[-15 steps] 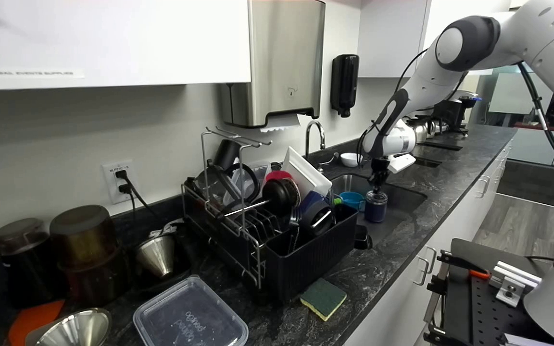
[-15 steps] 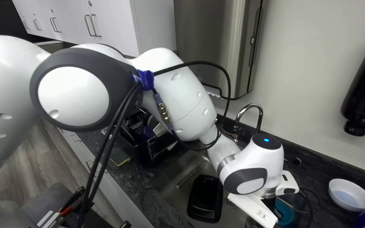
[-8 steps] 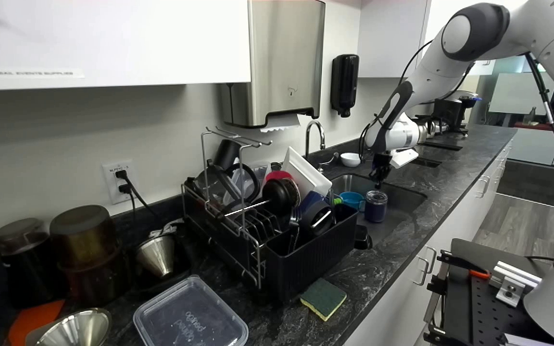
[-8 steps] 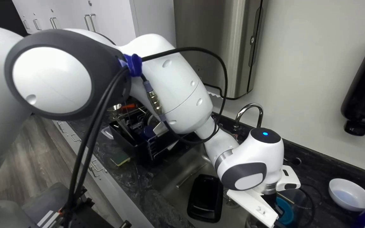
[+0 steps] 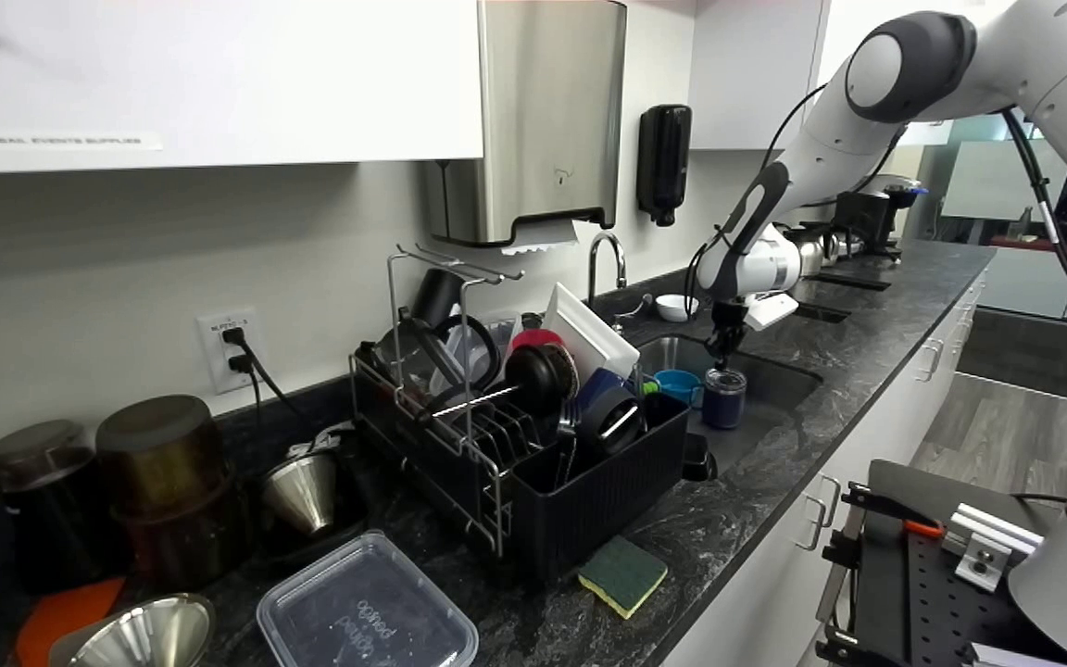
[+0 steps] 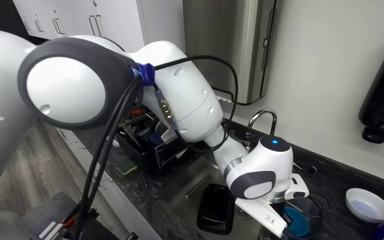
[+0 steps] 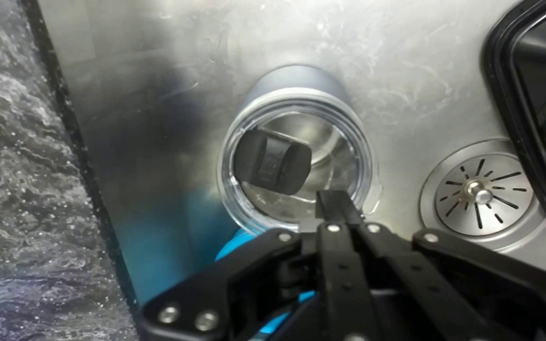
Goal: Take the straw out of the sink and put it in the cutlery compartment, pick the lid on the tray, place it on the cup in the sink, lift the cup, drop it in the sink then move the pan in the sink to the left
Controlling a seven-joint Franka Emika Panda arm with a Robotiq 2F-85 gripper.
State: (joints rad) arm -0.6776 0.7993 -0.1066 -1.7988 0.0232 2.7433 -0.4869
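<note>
Plainly, we are seeing the dark cup (image 5: 723, 408) standing upright in the sink (image 5: 779, 394), beneath the tool (image 7: 338, 207). In the wrist view we are looking down onto the cup's mouth, over which the clear lid (image 7: 330, 163) is sitting, its black slider (image 7: 273, 162) lying left of the cup's centre. We are finding the tool's two fingertips (image 7: 328, 207) pressed together, one flush against the other, above the cup's rim; whether they are touching the lid, we are not managing to tell. To the right of the cup, in that same view, the drain (image 7: 479, 192) is lying near, and the black pan (image 7: 538, 90) is resting beyond it, its edge overlapping the drain from our viewpoint. Just beside the cup, on its left in an exterior view, the blue mug (image 5: 677, 383) is standing; in the wrist view the tool is partly hiding it. On the far side of the pan from the cup, we are also noticing, in an exterior view, a thin rod (image 6: 201, 185) whose identity we are leaving open. Outside the sink, on the tabletop (image 5: 552, 630), we are observing the drying rack (image 5: 598, 505) to the left of the cup, the green sponge (image 5: 623, 574) well apart on that side, and the white bowl (image 5: 675, 308) behind the cup.
</note>
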